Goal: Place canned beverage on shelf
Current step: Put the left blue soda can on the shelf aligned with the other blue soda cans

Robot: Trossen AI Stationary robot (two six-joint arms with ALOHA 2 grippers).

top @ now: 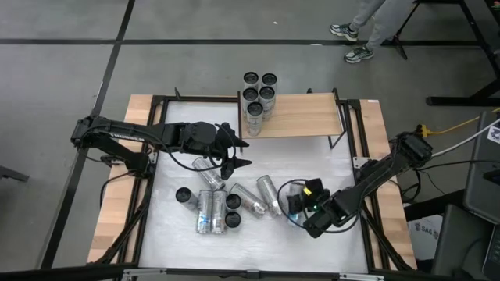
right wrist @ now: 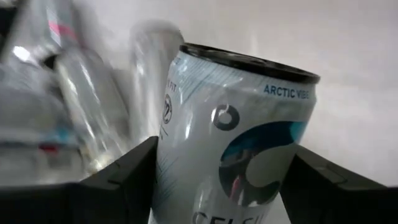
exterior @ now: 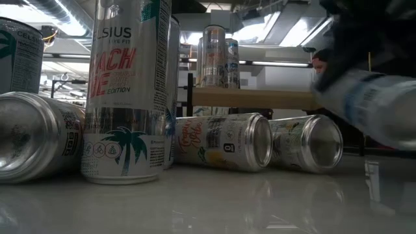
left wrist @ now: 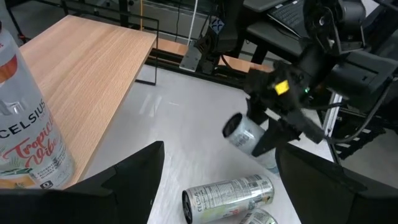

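Right gripper (right wrist: 214,180) at the table's (top: 344,168) five o'clock clamps a Celsius "Arctic Vibe" can (right wrist: 230,137). Left gripper (top: 238,152), jaws apart, hovers at ten o'clock beside the shelf (top: 301,115).

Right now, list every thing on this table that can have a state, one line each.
Right gripper: shut on the held can, which is lifted and tilted.
Left gripper: open, empty, near the shelf.
Shelf: five cans upright at its left end, rest bare.
Lying cans: on their sides on the tabletop.
Standing cans: upright on the tabletop.
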